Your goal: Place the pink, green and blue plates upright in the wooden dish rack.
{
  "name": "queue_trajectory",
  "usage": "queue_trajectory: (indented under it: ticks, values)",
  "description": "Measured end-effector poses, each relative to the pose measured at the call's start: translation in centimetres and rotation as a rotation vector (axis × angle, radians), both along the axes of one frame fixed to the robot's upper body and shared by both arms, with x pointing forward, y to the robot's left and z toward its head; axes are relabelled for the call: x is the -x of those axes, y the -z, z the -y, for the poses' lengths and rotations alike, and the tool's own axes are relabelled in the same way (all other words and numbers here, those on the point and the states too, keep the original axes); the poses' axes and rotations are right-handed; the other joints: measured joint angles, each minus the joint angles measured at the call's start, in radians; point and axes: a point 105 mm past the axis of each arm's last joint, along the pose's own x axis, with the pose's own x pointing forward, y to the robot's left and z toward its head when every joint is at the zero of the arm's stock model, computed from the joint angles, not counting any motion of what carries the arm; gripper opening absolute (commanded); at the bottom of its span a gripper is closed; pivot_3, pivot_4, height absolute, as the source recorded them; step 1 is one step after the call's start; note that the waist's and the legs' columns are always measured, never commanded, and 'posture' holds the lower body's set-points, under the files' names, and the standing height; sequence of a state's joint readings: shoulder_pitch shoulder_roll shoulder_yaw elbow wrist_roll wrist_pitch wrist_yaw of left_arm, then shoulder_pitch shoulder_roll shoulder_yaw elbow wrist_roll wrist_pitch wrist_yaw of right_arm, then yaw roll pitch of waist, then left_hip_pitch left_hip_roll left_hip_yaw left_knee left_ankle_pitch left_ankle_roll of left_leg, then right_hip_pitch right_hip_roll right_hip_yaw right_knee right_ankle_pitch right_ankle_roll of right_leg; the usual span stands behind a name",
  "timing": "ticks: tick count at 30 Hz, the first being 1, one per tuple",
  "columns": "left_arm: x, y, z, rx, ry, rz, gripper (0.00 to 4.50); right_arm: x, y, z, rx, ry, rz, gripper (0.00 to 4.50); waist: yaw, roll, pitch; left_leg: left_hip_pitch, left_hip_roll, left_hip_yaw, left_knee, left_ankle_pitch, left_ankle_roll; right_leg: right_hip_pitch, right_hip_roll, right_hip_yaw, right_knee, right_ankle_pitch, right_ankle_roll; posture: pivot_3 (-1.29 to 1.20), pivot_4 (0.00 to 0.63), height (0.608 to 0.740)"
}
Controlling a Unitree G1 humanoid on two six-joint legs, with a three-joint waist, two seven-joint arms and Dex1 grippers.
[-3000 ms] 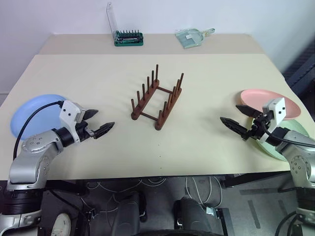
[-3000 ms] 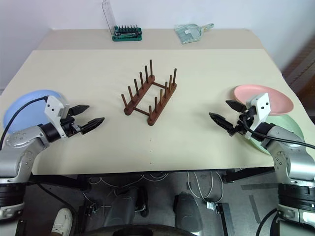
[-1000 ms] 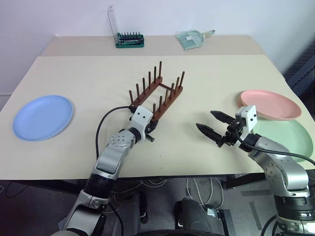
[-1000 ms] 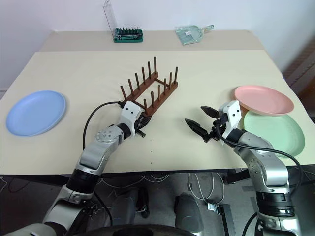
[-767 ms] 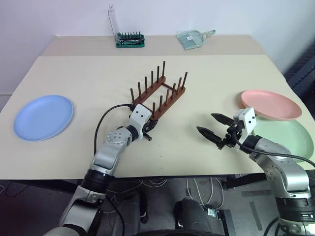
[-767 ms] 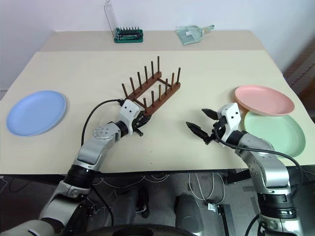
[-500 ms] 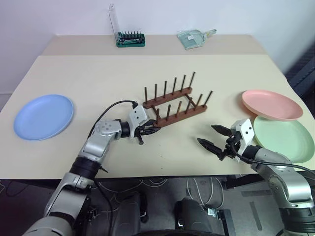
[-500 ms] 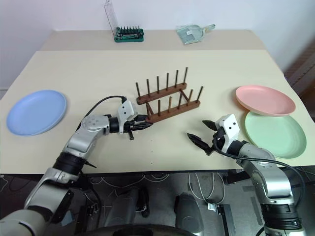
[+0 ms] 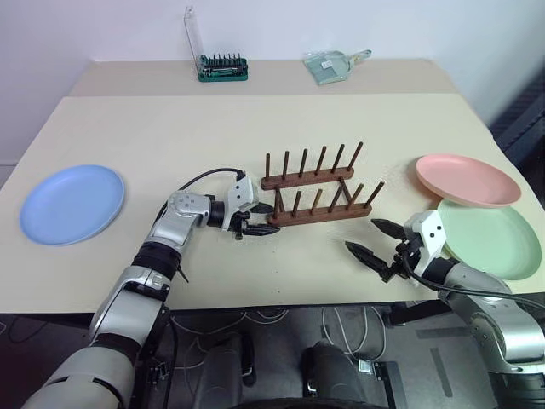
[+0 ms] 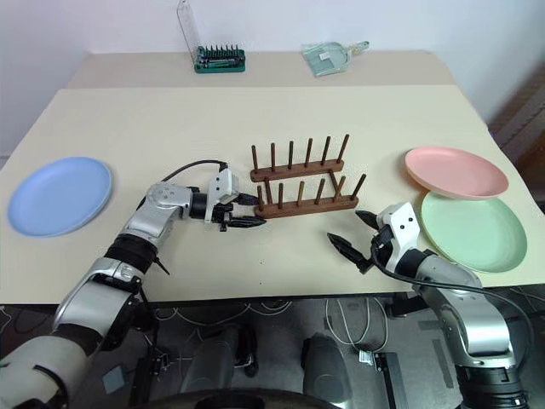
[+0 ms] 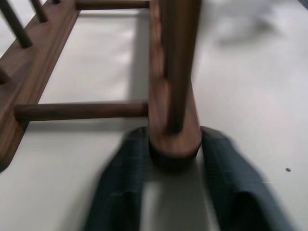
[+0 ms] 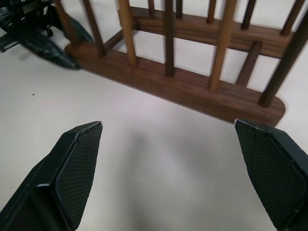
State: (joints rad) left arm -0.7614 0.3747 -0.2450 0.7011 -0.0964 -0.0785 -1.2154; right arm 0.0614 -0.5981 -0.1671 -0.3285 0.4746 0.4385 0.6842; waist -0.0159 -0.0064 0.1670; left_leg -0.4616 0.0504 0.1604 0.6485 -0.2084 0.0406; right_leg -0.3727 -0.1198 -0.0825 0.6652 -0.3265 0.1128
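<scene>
Two rails of the wooden dish rack (image 9: pixel 317 189) sit mid-table; my left gripper (image 9: pixel 255 220) brackets its near rail end, parted. Left wrist: fingers (image 11: pixel 120 192) flank the rail, seemingly untouching. Right wrist: my right gripper (image 12: pixel 175 173) gapes empty.

A beige table (image 9: pixel 170 128) is seen, with a seam across its far part. On the far strip, left of centre, a green screwdriver-bit case (image 9: pixel 222 67) is set with its clear lid (image 9: pixel 191 36) raised upright. To its right a pale green dustpan (image 9: pixel 332 65) is laid.
</scene>
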Motion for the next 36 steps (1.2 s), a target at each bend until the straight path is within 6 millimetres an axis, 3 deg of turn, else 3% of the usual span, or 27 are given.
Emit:
queue_trajectory:
  ticks: [1, 4, 7, 11, 12, 15, 20, 25, 36]
  values:
    - [-0.1, 0.1, -0.6, -0.003, -0.019, 0.002, 3.11, 0.0, 0.1, 0.1, 0.007, 0.002, -0.005, 4.50, -0.001, 0.000, 0.000, 0.000, 0.000, 0.000, 0.000, 0.000, 0.000, 0.000, 0.000, 0.000, 0.000, 0.000, 0.000, 0.00, 0.150, 0.732]
    - [0.2, 0.2, -2.2, 0.001, -0.073, 0.000, 3.17, -0.2, 0.2, 0.5, 0.056, 0.008, -0.017, 3.68, -0.001, 0.000, 0.000, 0.000, 0.000, 0.000, 0.000, 0.000, 0.000, 0.000, 0.000, 0.000, 0.000, 0.000, 0.000, 0.00, 0.150, 0.732]
    - [1.2, 0.4, -3.6, 0.022, -0.104, -0.020, 2.39, -0.4, 0.4, 1.0, 0.101, 0.014, -0.024, 2.29, -0.002, 0.000, 0.000, 0.000, 0.000, 0.000, 0.000, 0.000, 0.000, 0.000, 0.000, 0.000, 0.000, 0.000, 0.000, 0.00, 0.150, 0.732]
    - [3.0, 0.5, -4.5, 0.047, -0.109, -0.082, 0.38, -0.6, 1.2, 0.8, 0.122, 0.002, -0.050, 0.19, -0.001, 0.000, 0.000, 0.000, 0.000, 0.000, 0.000, 0.000, 0.000, 0.001, 0.000, 0.000, 0.000, 0.000, 0.000, 0.00, 0.150, 0.732]
    - [3.6, 0.5, -4.4, 0.054, -0.089, -0.098, 0.04, -0.7, 1.2, 0.8, 0.126, 0.000, -0.053, 0.00, -0.001, 0.000, 0.000, 0.000, 0.000, 0.000, 0.000, 0.000, 0.000, 0.001, 0.000, 0.000, 0.000, 0.000, 0.000, 0.00, 0.150, 0.732]
    - [5.1, 0.4, -3.7, 0.050, -0.034, -0.118, 0.04, -1.0, 1.3, 0.6, 0.149, -0.012, -0.054, 0.00, 0.001, 0.000, 0.000, 0.000, 0.000, 0.000, 0.000, 0.000, 0.000, 0.001, 0.000, 0.000, 0.000, 0.000, 0.000, 0.00, 0.150, 0.732]
    - [5.9, 0.6, -0.4, 0.048, 0.011, -0.083, 0.04, -2.4, 2.2, 0.7, 0.226, 0.009, -0.062, 0.00, 0.003, 0.000, 0.000, 0.000, 0.000, 0.000, 0.000, 0.000, 0.000, 0.001, 0.000, 0.000, 0.000, 0.000, 0.000, 0.00, 0.150, 0.732]
    - [3.5, 1.0, 1.0, 0.035, -0.126, -0.001, 0.04, -4.7, 1.9, 0.6, 0.290, 0.063, 0.000, 0.00, -0.002, 0.000, 0.000, 0.001, 0.000, 0.000, 0.001, 0.001, -0.001, 0.001, 0.001, 0.000, 0.001, 0.000, 0.000, 0.00, 0.150, 0.732]
    - [0.3, 0.7, 0.2, 0.087, -0.331, 0.077, 0.04, -7.5, 1.6, 0.6, 0.335, 0.117, 0.069, 0.00, -0.002, 0.000, -0.001, 0.002, 0.000, 0.000, 0.001, 0.001, -0.001, 0.003, 0.001, 0.000, 0.001, 0.000, 0.000, 0.00, 0.150, 0.732]
